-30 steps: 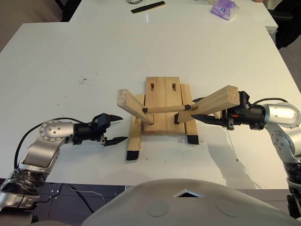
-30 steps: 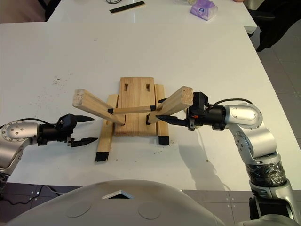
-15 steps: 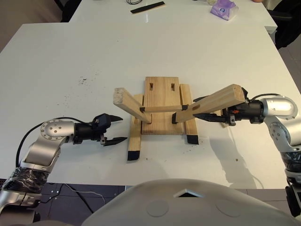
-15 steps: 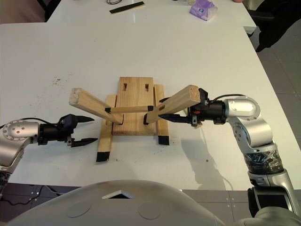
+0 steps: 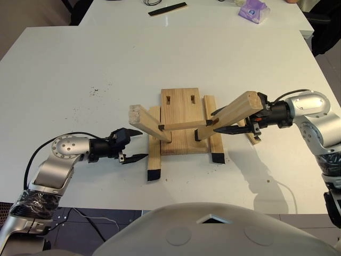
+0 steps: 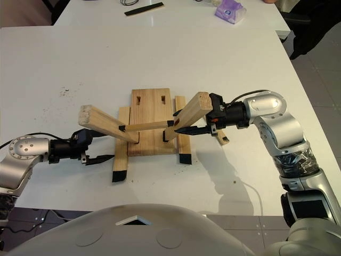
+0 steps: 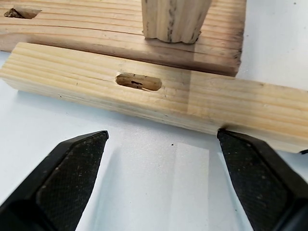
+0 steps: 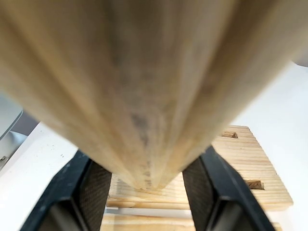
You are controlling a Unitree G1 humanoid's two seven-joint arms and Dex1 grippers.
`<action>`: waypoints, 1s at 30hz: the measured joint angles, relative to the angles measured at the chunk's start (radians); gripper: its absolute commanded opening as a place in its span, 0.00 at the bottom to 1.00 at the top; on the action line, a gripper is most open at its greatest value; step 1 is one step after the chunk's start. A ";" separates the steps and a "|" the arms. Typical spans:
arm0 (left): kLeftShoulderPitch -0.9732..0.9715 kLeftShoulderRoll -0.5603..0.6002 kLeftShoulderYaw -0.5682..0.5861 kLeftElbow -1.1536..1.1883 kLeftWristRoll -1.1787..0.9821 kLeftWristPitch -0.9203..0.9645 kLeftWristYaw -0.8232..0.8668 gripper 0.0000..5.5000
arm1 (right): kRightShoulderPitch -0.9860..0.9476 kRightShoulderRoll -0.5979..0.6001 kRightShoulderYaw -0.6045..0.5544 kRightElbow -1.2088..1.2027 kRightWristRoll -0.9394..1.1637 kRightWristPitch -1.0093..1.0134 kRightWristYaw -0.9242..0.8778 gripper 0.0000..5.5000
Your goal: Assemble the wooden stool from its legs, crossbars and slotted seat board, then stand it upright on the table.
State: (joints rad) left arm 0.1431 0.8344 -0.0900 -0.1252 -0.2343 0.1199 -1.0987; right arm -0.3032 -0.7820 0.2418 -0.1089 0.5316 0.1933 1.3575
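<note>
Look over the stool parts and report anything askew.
The left leg and right leg, joined by the crossbar, splay outward over the seat board instead of standing square. The right gripper clamps the right leg; two more legs lie flat beside the board.

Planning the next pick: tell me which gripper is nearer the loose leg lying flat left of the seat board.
Left. The left gripper sits open just beside the flat leg; the right gripper clasps the raised leg across the seat board.
</note>
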 measured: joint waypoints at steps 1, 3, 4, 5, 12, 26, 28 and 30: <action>0.000 -0.002 0.000 0.002 0.002 0.000 0.001 0.77 | -0.008 0.000 0.006 0.006 0.000 0.000 0.003 0.36; 0.001 -0.006 0.000 0.004 0.006 0.000 0.004 0.77 | -0.034 0.000 0.024 0.029 0.000 -0.002 0.015 0.36; 0.000 -0.012 0.000 0.004 0.016 0.000 0.005 0.77 | -0.050 0.002 0.033 0.044 0.000 -0.004 0.023 0.36; 0.000 -0.014 0.000 0.004 0.020 0.000 0.006 0.77 | -0.060 0.004 0.038 0.055 0.000 -0.006 0.029 0.36; 0.000 -0.023 0.000 0.004 0.030 0.000 0.008 0.77 | -0.117 0.010 0.073 0.112 0.000 -0.011 0.057 0.36; -0.003 -0.057 0.003 -0.017 0.042 0.068 0.027 0.77 | -0.185 0.015 0.152 0.175 -0.035 -0.088 0.083 0.36; -0.011 -0.058 0.009 -0.017 0.037 0.083 0.026 0.77 | -0.188 0.017 0.153 0.181 -0.035 -0.088 0.087 0.36; -0.033 -0.058 0.029 -0.017 0.014 0.108 0.024 0.77 | -0.190 0.018 0.154 0.186 -0.035 -0.088 0.090 0.36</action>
State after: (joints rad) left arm 0.1104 0.7763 -0.0612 -0.1425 -0.2205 0.2278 -1.0746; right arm -0.4933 -0.7639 0.3957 0.0771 0.4964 0.1054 1.4473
